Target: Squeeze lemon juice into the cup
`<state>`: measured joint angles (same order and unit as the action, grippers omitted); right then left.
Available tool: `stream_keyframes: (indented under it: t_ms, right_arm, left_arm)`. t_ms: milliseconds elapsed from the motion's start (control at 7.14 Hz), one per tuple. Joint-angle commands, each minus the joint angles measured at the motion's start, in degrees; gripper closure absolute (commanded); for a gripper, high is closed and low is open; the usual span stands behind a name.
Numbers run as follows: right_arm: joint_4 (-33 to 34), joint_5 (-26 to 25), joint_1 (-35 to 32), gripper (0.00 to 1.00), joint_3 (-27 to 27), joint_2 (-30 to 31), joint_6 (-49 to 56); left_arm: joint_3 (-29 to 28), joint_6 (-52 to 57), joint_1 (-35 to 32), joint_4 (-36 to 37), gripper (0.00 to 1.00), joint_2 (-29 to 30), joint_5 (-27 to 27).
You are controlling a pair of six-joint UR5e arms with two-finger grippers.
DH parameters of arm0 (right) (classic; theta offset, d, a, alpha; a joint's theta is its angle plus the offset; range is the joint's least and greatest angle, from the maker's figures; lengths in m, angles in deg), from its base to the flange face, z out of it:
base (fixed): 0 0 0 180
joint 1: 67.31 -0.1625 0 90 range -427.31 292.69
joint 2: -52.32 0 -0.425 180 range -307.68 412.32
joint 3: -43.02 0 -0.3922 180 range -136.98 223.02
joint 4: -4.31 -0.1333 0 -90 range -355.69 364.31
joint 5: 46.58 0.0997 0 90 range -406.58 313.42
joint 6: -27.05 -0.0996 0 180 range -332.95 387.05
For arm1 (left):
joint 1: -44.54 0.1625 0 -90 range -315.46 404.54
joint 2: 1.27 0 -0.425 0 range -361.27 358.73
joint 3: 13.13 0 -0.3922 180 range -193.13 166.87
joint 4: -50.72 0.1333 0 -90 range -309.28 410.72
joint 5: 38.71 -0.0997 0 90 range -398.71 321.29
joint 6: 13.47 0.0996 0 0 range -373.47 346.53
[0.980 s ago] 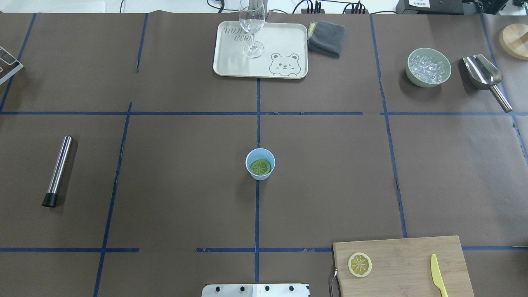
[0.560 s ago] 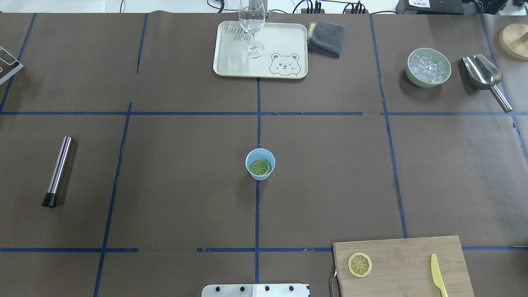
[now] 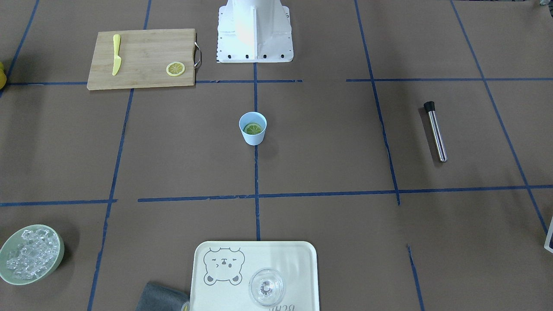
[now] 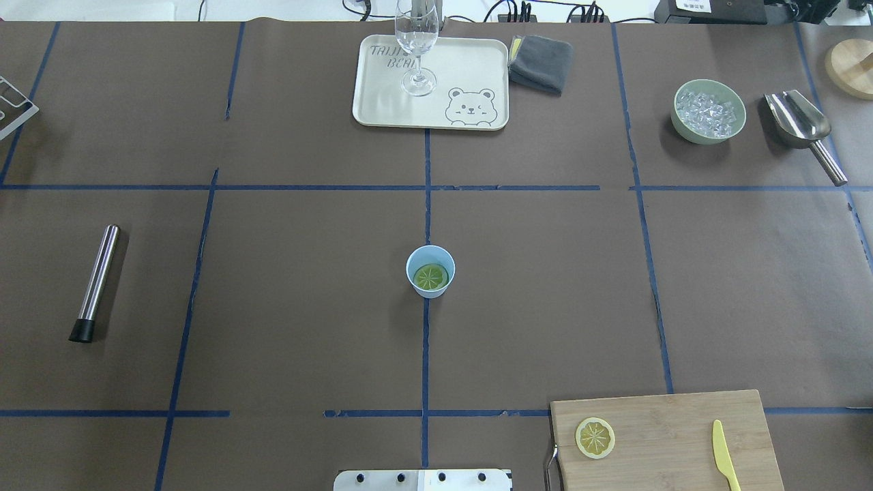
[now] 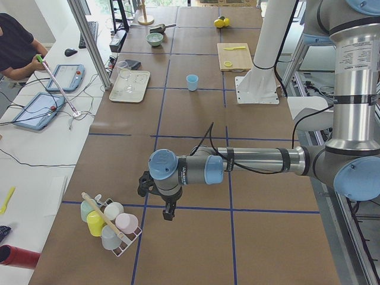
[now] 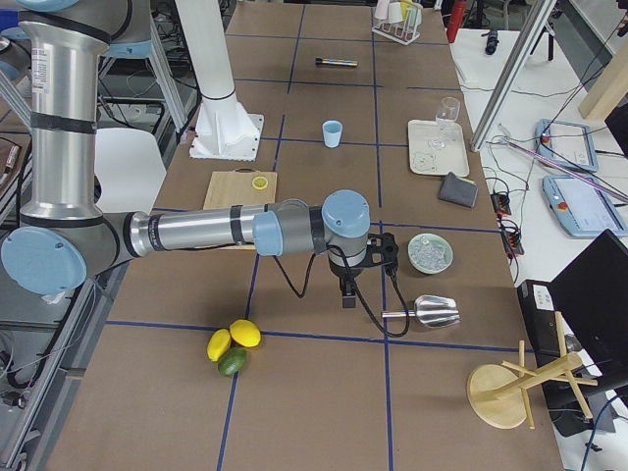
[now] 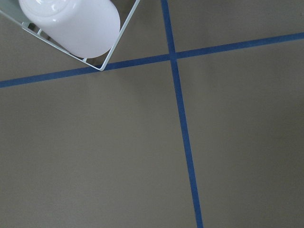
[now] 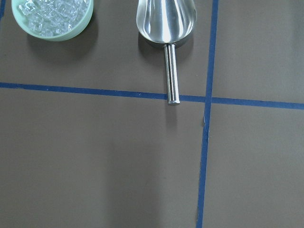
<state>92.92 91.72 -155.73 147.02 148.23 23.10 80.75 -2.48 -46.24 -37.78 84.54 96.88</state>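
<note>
The light-blue cup stands upright at the table's middle, also in the front view. A greenish lemon slice lies flat inside it. A second yellow lemon slice lies on the wooden cutting board. Neither gripper shows in the overhead or front view. The left gripper hangs over the table's left end, far from the cup; I cannot tell whether it is open. The right gripper hangs over the right end near the ice bowl; I cannot tell its state either.
A yellow knife lies on the board. A tray with a wine glass, a grey cloth, an ice bowl and a metal scoop are at the back. A steel muddler lies left. A cup rack stands by the left gripper.
</note>
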Motion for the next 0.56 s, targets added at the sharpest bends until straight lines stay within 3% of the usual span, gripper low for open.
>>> stream_keyframes:
  t_ms: [0,420]
  right_arm:
    - [0.15,0.04,0.00,0.00,-0.02,-0.02,0.00]
    - [0.59,0.30,0.00,0.00,-0.54,0.07,-0.09]
  left_arm:
    - [0.16,-1.59,0.00,-0.37,0.00,0.23,-0.07]
    - [0.16,-1.59,0.00,-0.37,0.00,0.41,0.02]
